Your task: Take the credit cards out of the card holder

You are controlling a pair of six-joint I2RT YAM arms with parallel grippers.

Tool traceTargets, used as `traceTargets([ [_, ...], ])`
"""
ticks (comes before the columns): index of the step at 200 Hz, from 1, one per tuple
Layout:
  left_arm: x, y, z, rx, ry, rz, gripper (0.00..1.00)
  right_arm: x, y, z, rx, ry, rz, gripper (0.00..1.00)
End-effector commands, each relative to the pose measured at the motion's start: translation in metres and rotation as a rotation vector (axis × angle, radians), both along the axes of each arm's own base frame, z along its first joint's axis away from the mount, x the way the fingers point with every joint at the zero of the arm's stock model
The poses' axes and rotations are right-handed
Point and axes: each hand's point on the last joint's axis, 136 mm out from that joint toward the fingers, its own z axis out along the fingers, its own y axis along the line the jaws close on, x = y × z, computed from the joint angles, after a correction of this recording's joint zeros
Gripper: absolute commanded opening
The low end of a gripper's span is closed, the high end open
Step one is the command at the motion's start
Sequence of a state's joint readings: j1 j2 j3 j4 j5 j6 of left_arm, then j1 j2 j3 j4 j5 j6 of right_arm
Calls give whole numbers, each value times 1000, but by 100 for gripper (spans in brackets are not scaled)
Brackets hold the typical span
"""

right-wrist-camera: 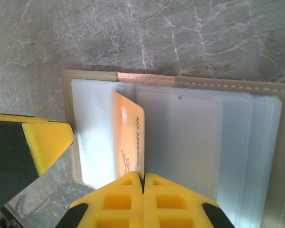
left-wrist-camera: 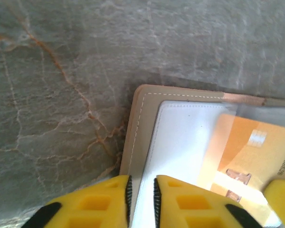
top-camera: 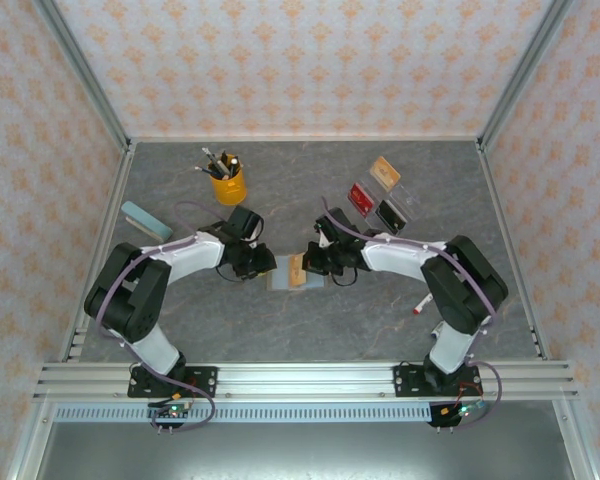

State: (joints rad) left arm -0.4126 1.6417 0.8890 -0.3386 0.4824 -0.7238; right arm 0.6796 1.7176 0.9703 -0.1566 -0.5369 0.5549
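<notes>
The card holder (top-camera: 283, 281) lies open in the middle of the table, its pale slots (right-wrist-camera: 190, 137) facing up. A tan-orange credit card (right-wrist-camera: 130, 137) stands partly out of a slot, and my right gripper (right-wrist-camera: 143, 178) is shut on its near edge. The same card (left-wrist-camera: 256, 152) shows in the left wrist view. My left gripper (left-wrist-camera: 141, 190) is slightly open, its jaws either side of the holder's (left-wrist-camera: 180, 137) left flap edge. From above, my left gripper (top-camera: 265, 265) and right gripper (top-camera: 315, 262) meet over the holder. Tan (top-camera: 385, 172), red (top-camera: 360, 197) and black (top-camera: 391, 214) cards lie at the back right.
A yellow cup of pens (top-camera: 227, 185) stands at the back left. A light-blue block (top-camera: 146, 221) lies near the left wall. The loose cards rest on a clear tray (top-camera: 408, 198). A red-tipped pen (top-camera: 423, 303) lies by the right arm.
</notes>
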Motion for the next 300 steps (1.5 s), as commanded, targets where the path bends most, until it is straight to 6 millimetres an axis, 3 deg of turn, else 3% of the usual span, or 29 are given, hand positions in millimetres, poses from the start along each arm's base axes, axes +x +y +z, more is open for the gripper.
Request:
traceTargets([
  [1,5,-1,34,-14,-62,-24,33,-2,-19,18,-59,-89,18,0],
  [41,8,25,63,-8,-120,39,59,3,-27,74,-53,-297,82,0],
  [76,4,43,74,7,-152,84,80,3,-24,101,-31,-370,135,0],
  [102,2,24,85,-133,-190,59,89,-3,-10,114,56,-352,181,0],
  [140,4,-20,127,-462,-303,-44,93,-5,6,141,273,-294,200,0],
  [212,17,-41,183,-690,-462,-97,89,13,-1,197,628,-253,128,0],
  [253,26,-46,205,-781,-507,-78,59,21,-9,214,725,-251,90,0],
  [300,27,-56,213,-819,-504,-85,38,22,-9,226,772,-250,84,0],
])
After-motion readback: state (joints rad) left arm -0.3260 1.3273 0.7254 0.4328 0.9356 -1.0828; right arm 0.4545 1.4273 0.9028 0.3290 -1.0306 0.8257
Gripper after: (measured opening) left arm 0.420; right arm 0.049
